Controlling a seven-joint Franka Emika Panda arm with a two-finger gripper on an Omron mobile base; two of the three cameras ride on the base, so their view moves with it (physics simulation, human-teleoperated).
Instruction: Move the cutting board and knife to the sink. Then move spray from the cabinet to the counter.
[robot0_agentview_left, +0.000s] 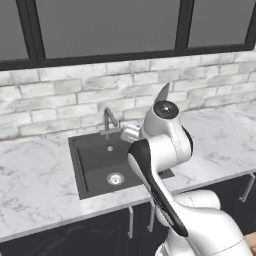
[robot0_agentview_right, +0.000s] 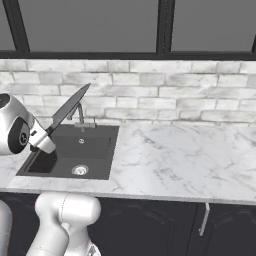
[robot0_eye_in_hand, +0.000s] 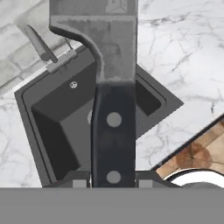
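Observation:
My gripper (robot0_eye_in_hand: 113, 179) is shut on the black handle of the knife (robot0_eye_in_hand: 113, 131). The grey blade (robot0_agentview_right: 70, 107) points up and away toward the brick wall. In the left base view the blade tip (robot0_agentview_left: 162, 93) rises behind the arm's wrist. The gripper (robot0_agentview_right: 42, 140) hangs over the near left part of the dark grey sink (robot0_agentview_right: 95, 145), whose basin (robot0_agentview_left: 95, 160) holds just its round drain. White marble counter (robot0_agentview_right: 175, 160) lies on both sides of the sink. The cutting board and the spray are out of view.
A small metal faucet (robot0_agentview_left: 108, 120) stands at the sink's back edge, in front of a pale brick backsplash (robot0_agentview_right: 150, 95) and dark-framed windows. Dark lower cabinets with grey bar handles (robot0_agentview_right: 202, 220) run under the counter. Wooden floor (robot0_eye_in_hand: 192, 153) shows beyond the counter edge.

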